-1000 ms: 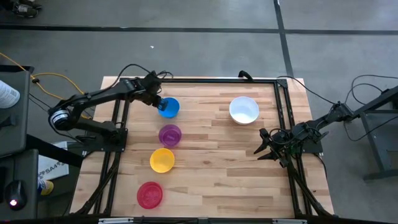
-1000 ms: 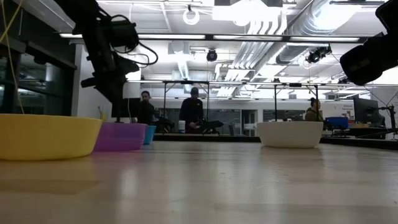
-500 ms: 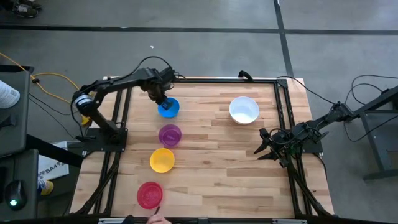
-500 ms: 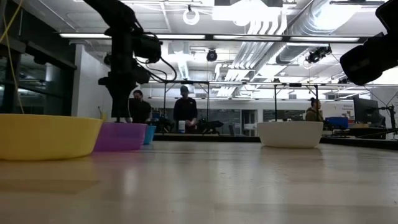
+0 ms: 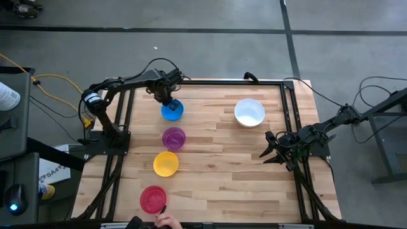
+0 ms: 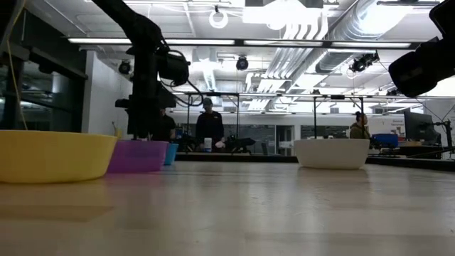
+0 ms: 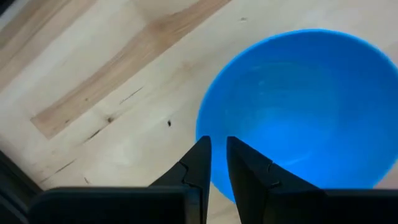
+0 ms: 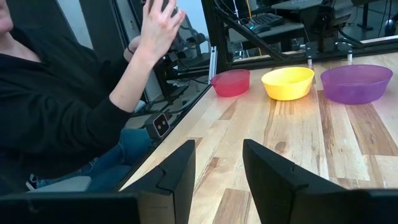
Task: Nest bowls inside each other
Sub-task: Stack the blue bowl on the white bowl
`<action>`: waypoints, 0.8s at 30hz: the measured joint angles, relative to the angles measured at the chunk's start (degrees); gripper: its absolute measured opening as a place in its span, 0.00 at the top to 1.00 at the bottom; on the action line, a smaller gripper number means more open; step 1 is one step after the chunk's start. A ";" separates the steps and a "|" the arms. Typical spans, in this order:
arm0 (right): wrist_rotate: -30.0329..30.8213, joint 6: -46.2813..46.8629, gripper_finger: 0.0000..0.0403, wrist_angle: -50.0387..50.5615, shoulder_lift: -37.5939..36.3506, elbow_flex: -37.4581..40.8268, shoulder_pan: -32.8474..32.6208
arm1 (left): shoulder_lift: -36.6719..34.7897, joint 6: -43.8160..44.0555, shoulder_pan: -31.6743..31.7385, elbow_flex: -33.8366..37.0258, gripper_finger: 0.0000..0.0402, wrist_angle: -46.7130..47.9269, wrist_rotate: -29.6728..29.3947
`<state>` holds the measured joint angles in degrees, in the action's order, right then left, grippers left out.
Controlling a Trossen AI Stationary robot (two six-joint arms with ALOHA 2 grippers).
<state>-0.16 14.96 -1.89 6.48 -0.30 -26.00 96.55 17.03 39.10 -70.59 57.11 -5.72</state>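
Bowls all separate, none nested yet. Left gripper point(image 7: 214, 163) fingers poised above blue bowl point(image 5: 172, 110) rim; white bowl point(image 5: 249, 112), purple, yellow, red untouched. Right gripper point(image 5: 269, 153) waits, fingers apart.

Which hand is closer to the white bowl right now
The right. The right hand waits open just in front of the white bowl, toward the table's right edge. The left hand is across the table, slightly open above the blue bowl's rim.

Grey floor point(image 5: 210, 51); bright ceiling lights point(image 6: 284, 14) overhead.
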 joint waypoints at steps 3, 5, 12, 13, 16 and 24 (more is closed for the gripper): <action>0.00 0.00 0.68 0.00 0.00 -0.02 0.02 | -0.09 0.94 -0.05 -0.02 0.87 -0.08 -0.85; 0.00 0.02 0.68 0.00 0.00 0.00 0.02 | -0.07 1.43 -0.07 0.00 0.87 0.28 -2.20; 0.00 0.00 0.68 0.00 0.02 -0.01 0.01 | 0.06 1.21 -0.07 0.00 0.87 1.41 -2.38; 0.00 0.00 0.68 0.00 0.00 0.00 0.00 | 0.11 1.22 -0.07 0.10 0.87 1.34 -2.38; 0.00 0.02 0.68 0.00 0.00 0.00 0.00 | 0.11 1.26 -0.07 1.15 0.87 0.86 -2.38; -0.02 0.00 0.68 0.00 0.00 0.00 0.00 | 0.13 1.26 -0.07 3.94 0.87 -1.99 -1.53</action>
<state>-0.18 14.96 -1.89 6.48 -0.30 -26.00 96.69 18.28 39.03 -66.65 55.12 -7.25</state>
